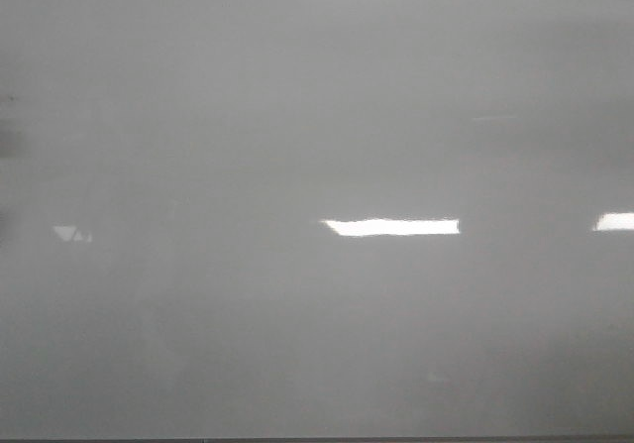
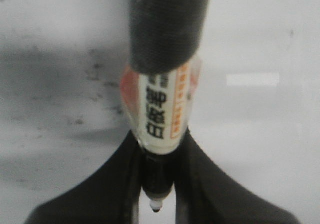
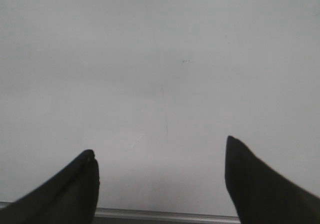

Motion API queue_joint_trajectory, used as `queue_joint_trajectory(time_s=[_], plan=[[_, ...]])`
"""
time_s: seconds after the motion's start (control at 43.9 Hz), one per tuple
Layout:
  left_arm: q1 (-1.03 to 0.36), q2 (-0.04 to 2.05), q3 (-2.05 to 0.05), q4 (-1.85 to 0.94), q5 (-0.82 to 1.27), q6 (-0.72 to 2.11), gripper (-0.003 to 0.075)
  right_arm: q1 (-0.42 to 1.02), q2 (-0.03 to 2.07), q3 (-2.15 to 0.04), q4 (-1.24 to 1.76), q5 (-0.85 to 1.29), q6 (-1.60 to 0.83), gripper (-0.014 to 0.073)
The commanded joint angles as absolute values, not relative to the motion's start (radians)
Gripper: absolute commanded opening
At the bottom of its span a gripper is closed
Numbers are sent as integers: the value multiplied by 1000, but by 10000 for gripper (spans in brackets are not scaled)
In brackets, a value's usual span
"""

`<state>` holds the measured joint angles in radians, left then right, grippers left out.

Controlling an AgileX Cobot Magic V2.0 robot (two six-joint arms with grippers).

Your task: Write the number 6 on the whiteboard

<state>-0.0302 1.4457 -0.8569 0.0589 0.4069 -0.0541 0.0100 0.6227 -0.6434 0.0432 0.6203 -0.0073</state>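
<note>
The whiteboard [image 1: 297, 146] fills the front view, pale grey and glossy, with bright rectangular light reflections. No drawn 6 shows on it in any view. Neither gripper shows in the front view. In the left wrist view my left gripper [image 2: 159, 184] is shut on a marker [image 2: 161, 108] with a white label and black print. The marker's tip [image 2: 156, 206] points at the board [image 2: 260, 144]. In the right wrist view my right gripper [image 3: 160, 156] is open and empty over the board [image 3: 160, 73].
The board's thin dark bottom edge [image 1: 317, 440] runs along the bottom of the front view. Its metal frame edge [image 3: 160, 215] shows between the right fingers. Faint grey smudges [image 2: 95, 73] mark the board beside the marker.
</note>
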Motion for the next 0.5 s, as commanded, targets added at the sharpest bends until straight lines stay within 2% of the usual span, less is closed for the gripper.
queue_joint_trajectory(time_s=[0.0, 0.296, 0.478], plan=[[-39, 1366, -920, 58, 491, -26, 0, 9, 629, -699, 56, 594, -15, 549], [-181, 1294, -1053, 0, 830, 265, -20, 11, 748, -841, 68, 800, -16, 549], [-298, 1294, -1132, -193, 1007, 605, -20, 43, 856, -915, 129, 878, -120, 542]])
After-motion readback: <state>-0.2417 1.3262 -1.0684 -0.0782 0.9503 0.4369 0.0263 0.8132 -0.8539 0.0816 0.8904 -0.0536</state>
